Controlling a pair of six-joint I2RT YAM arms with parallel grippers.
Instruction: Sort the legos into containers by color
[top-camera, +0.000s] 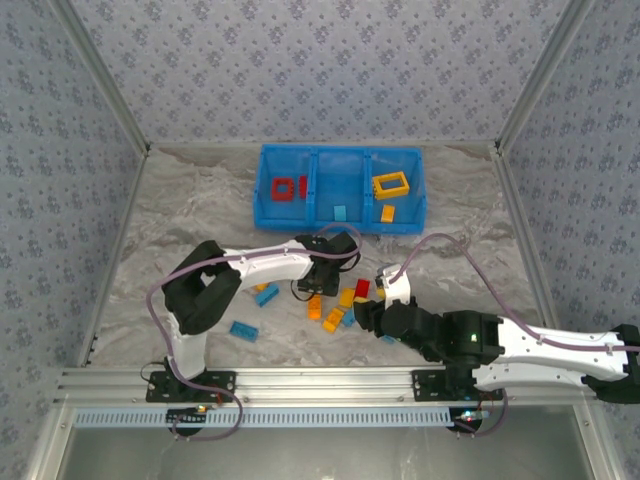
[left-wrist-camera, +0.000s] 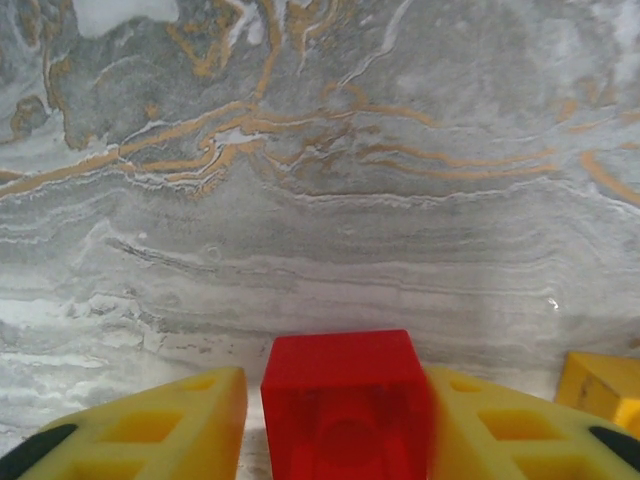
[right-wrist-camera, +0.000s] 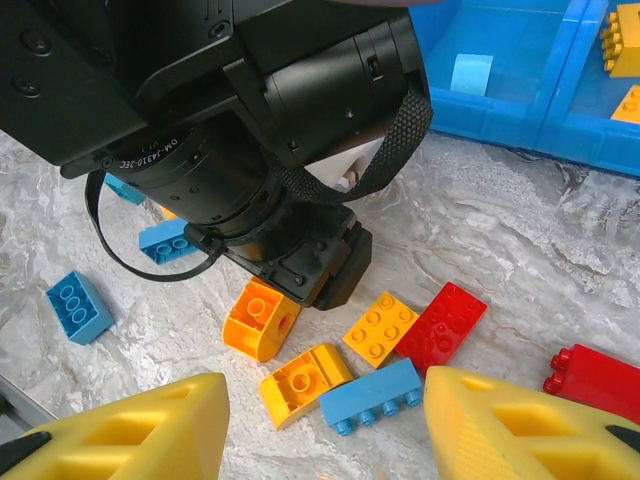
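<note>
The blue tray (top-camera: 263, 212) stands at the back. Its left compartment holds a red frame (top-camera: 285, 188), the middle one a light blue brick (top-camera: 340, 212), the right one a yellow frame (top-camera: 391, 184) and an orange brick (top-camera: 387, 213). My left gripper (left-wrist-camera: 335, 420) is closing on a red brick (left-wrist-camera: 340, 390) just above the marble. In the top view the left gripper (top-camera: 322, 280) hangs over the loose pile. My right gripper (right-wrist-camera: 325, 430) is open above a blue four-stud brick (right-wrist-camera: 372, 396), an orange brick (right-wrist-camera: 303, 378) and a yellow plate (right-wrist-camera: 381, 328).
Around the pile lie a flat red plate (right-wrist-camera: 443, 325), another red brick (right-wrist-camera: 595, 375), an orange curved brick (right-wrist-camera: 260, 318) and blue bricks (right-wrist-camera: 78, 305). The left arm's black wrist (right-wrist-camera: 230, 130) hangs close in front of my right gripper. Another blue brick (top-camera: 243, 329) lies further left.
</note>
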